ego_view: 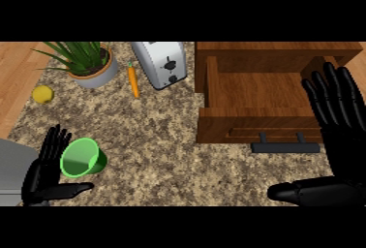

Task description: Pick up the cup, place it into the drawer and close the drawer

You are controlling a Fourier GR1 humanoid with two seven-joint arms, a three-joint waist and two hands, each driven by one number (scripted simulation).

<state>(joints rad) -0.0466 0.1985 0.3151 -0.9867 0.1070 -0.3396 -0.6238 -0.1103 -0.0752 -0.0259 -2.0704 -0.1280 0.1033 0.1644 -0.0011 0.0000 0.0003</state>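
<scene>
Translucent green plastic cup sat mouth-up on the speckled granite counter, lower left of frame. Black left hand was just beside its left side, fingers straight, holding nothing. Open brown wooden drawer was at upper right; black right hand was over its right edge, fingers straight and spread.

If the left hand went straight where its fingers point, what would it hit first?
Probably the potted plant: the left hand points past the cup beside it, across bare counter. Depth is unclear.
</scene>
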